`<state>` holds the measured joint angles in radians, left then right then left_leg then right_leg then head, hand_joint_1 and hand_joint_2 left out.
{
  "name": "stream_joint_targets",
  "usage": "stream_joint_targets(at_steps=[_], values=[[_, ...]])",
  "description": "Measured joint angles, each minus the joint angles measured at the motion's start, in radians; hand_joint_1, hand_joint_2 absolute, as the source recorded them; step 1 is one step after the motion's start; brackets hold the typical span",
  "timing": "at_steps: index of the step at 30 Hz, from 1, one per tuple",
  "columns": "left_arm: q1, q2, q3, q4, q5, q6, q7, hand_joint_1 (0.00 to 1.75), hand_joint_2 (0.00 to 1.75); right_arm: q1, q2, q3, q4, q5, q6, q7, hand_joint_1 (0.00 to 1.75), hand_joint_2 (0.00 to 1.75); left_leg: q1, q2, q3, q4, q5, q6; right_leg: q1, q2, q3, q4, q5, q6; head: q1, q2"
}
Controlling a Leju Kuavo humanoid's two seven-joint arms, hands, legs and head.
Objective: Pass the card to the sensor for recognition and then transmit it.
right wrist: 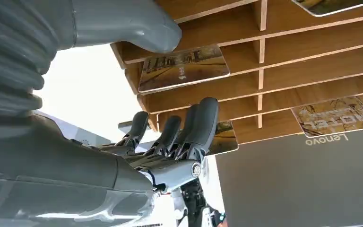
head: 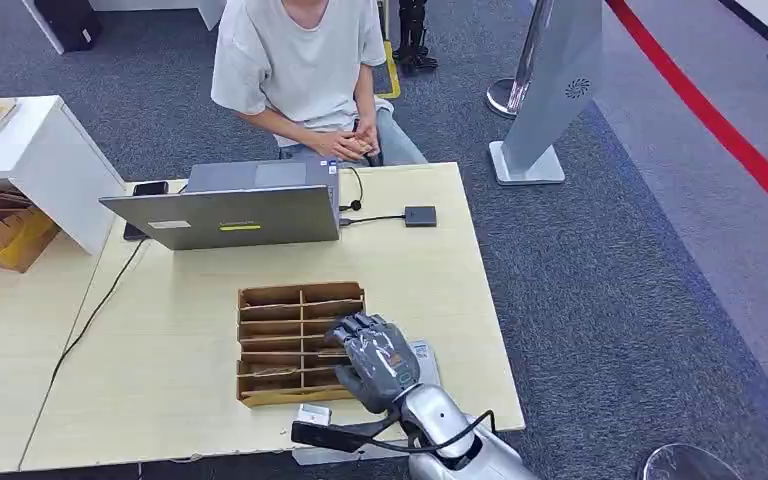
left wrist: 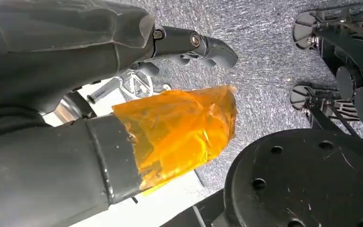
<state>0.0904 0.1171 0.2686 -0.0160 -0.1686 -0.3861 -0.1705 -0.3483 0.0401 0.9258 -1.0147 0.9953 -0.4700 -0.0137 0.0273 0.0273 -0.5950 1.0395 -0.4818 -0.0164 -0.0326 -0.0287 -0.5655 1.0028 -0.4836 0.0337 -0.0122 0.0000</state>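
A wooden card rack (head: 300,345) with several slots lies near the table's front edge. My right hand (head: 372,358) hovers over its right side, fingers spread. In the right wrist view the right hand (right wrist: 170,142) reaches at the rack (right wrist: 283,71), its fingers (right wrist: 201,125) just in front of one card (right wrist: 224,139); another card (right wrist: 184,66) lies under the thumb (right wrist: 123,23). Nothing is held. The sensor (head: 420,215), a small black box, sits beside the laptop (head: 230,215). My left hand (left wrist: 75,61) hangs over carpet, fingers apart, thumb (left wrist: 179,127) wrapped in orange tape.
A person (head: 305,70) sits behind the table with hands together at its far edge. A cable runs from the laptop to the sensor. A phone (head: 150,188) lies left of the laptop. A white shelf (head: 30,150) and a cardboard box (head: 0,225) stand at the left.
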Motion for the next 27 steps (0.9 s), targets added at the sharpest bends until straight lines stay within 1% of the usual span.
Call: stream_joint_targets(at_steps=[12, 13, 14, 16, 17, 20, 21, 22, 26, 27], values=[[0.000, 0.000, 0.000, 0.000, 0.003, -0.002, 0.000, 0.00, 0.00, 0.000, 0.000, -0.003, 0.000, 0.000, 0.004, 0.000, 0.73, 1.75, 0.000, 0.000, 0.000, 0.000, 0.000, 0.000, 0.000, 0.000, 0.000, 0.000, 0.000, 0.000, 0.000, 0.000], [0.000, 0.000, 0.000, 0.000, 0.004, -0.002, 0.000, 0.00, 0.00, 0.000, 0.000, -0.003, 0.000, -0.001, 0.004, 0.000, 0.77, 1.75, 0.000, 0.000, 0.000, 0.000, 0.000, 0.000, 0.000, 0.000, 0.000, 0.000, 0.000, 0.000, 0.000, 0.000], [0.000, 0.000, -0.001, 0.000, 0.004, -0.002, 0.000, 0.00, 0.00, 0.000, 0.000, -0.003, 0.000, -0.001, 0.005, 0.000, 0.75, 1.75, 0.000, 0.000, 0.000, 0.000, 0.000, 0.000, 0.000, 0.000, 0.000, 0.000, 0.000, 0.000, 0.000, 0.000], [0.000, 0.000, -0.001, 0.000, 0.005, -0.002, 0.000, 0.00, 0.00, 0.000, 0.000, -0.003, 0.000, -0.002, 0.009, 0.000, 0.82, 1.75, 0.000, 0.000, 0.000, 0.000, 0.000, 0.000, 0.000, 0.000, 0.000, 0.000, 0.000, 0.000, 0.000, 0.000], [0.000, 0.000, -0.001, 0.000, 0.007, -0.002, 0.000, 0.00, 0.00, 0.000, 0.000, -0.003, 0.001, -0.002, 0.011, 0.000, 0.91, 1.75, 0.000, 0.000, 0.000, 0.000, 0.000, 0.000, 0.000, 0.000, 0.000, 0.000, 0.000, 0.000, 0.000, 0.000], [0.000, 0.000, -0.001, 0.000, 0.007, -0.002, 0.000, 0.00, 0.00, 0.000, 0.000, -0.003, 0.001, -0.002, 0.014, 0.000, 0.91, 1.75, 0.000, 0.000, 0.000, 0.000, 0.000, 0.000, 0.000, 0.000, 0.000, 0.000, 0.000, 0.000, 0.000, 0.000], [0.000, 0.000, -0.001, 0.000, 0.008, -0.001, 0.000, 0.00, 0.00, 0.000, 0.000, -0.003, 0.002, -0.003, 0.014, 0.000, 1.01, 1.75, 0.000, 0.000, 0.000, 0.000, 0.000, 0.000, 0.000, 0.000, 0.000, 0.000, 0.000, 0.000, 0.000, 0.000], [0.000, 0.000, -0.001, 0.000, 0.008, -0.001, 0.000, 0.00, 0.00, 0.000, 0.000, -0.003, 0.002, -0.003, 0.014, 0.000, 1.27, 1.75, 0.000, 0.000, 0.000, 0.000, 0.000, 0.000, 0.000, 0.000, 0.000, 0.000, 0.000, 0.000, 0.000, 0.000], [0.000, 0.000, -0.002, 0.000, 0.008, -0.001, 0.000, 0.00, 0.00, 0.000, 0.000, -0.003, 0.003, -0.005, 0.015, 0.000, 1.43, 1.75, 0.000, 0.000, 0.000, 0.000, 0.000, 0.000, 0.000, 0.000, 0.000, 0.000, 0.000, 0.000, 0.000, 0.000], [0.000, 0.000, -0.002, 0.000, 0.009, -0.001, 0.000, 0.00, 0.00, 0.000, 0.000, -0.003, 0.003, -0.008, 0.016, 0.000, 1.40, 1.75, 0.000, 0.000, 0.000, 0.000, 0.000, 0.000, 0.000, 0.000, 0.000, 0.000, 0.000, 0.000, 0.000, 0.000]])
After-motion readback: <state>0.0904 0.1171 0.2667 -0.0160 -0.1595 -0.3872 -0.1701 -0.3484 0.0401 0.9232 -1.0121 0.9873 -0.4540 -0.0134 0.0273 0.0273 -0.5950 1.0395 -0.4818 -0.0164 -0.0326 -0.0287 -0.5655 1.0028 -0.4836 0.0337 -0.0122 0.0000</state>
